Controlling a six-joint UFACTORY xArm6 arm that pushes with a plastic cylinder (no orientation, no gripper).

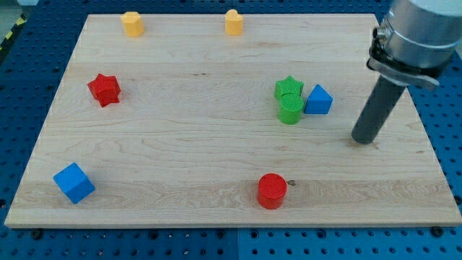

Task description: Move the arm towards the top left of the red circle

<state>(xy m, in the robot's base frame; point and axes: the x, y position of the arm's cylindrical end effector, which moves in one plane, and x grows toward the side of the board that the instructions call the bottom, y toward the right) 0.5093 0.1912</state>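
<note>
The red circle (272, 191) sits near the view's bottom, a little right of centre, on the wooden board (188, 152). My tip (364, 139) rests on the board at the view's right, well up and to the right of the red circle. It stands to the right of and slightly below the blue triangle (317, 100), apart from it. The rod rises from the tip towards the view's top right.
A green star (289, 87) and a green cylinder (290, 109) touch just left of the blue triangle. A red star (104, 89) lies at left, a blue cube (73, 182) at bottom left. Two yellow blocks (133, 23) (233, 22) sit by the top edge.
</note>
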